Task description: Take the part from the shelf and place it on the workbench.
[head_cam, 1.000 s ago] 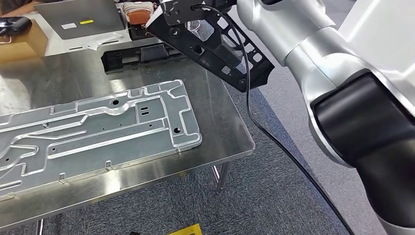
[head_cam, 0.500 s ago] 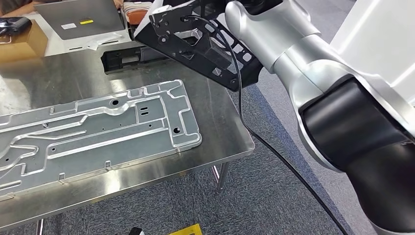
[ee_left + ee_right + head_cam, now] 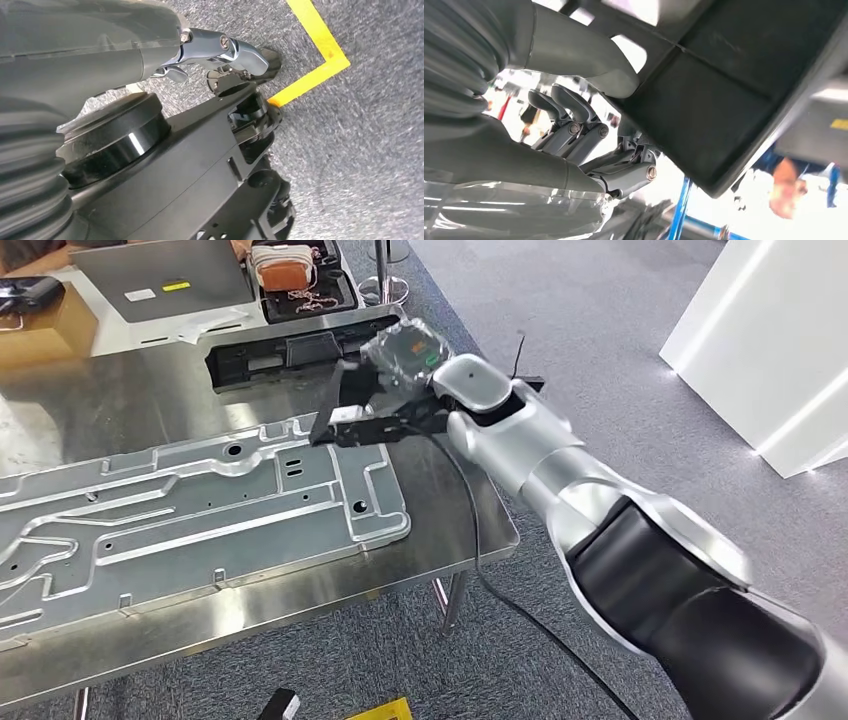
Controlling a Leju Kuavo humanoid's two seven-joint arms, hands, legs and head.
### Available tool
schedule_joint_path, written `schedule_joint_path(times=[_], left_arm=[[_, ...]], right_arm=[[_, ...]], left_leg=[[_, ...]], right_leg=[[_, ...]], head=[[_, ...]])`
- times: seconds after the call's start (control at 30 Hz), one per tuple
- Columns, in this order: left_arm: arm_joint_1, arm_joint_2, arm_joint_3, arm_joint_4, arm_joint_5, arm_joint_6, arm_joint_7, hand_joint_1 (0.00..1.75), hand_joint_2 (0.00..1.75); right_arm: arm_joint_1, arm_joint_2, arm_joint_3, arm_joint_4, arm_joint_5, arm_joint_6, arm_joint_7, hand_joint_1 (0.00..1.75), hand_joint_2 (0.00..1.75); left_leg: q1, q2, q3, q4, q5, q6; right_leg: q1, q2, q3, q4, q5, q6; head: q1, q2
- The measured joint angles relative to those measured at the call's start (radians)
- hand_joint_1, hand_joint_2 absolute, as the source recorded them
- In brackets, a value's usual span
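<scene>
The part is a long black plastic frame, seen edge-on in the head view. It hangs just above the right end of the steel workbench. My right hand grips it near the middle. In the right wrist view the grey thumb presses on one face of the black frame, and the fingers curl under it. My left hand hangs over grey carpet with its fingers apart, and it holds nothing.
A large ribbed aluminium plate covers much of the workbench. A second black frame lies along the far edge. Behind are a cardboard box, a grey laptop and a black tray. A white cabinet stands right. Yellow tape marks the floor.
My right arm has swung forward and down. The black frame has gone from high and close to the camera to low over the workbench's right end. The things on the workbench stay put.
</scene>
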Motion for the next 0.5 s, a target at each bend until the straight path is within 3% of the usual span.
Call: schedule_joint_path(times=[0.5], left_arm=[[0.003,0.000,0.003,0.000,0.011,0.004,-0.034,0.00,1.75]], right_arm=[[0.137,0.017,-0.081,0.013,0.044,0.011,-0.017,1.75,1.75]], left_leg=[[0.000,0.000,0.000,0.000,-0.001,-0.001]], right_leg=[[0.000,0.000,-0.001,0.002,-0.001,-0.001]], head=[[0.000,0.000]])
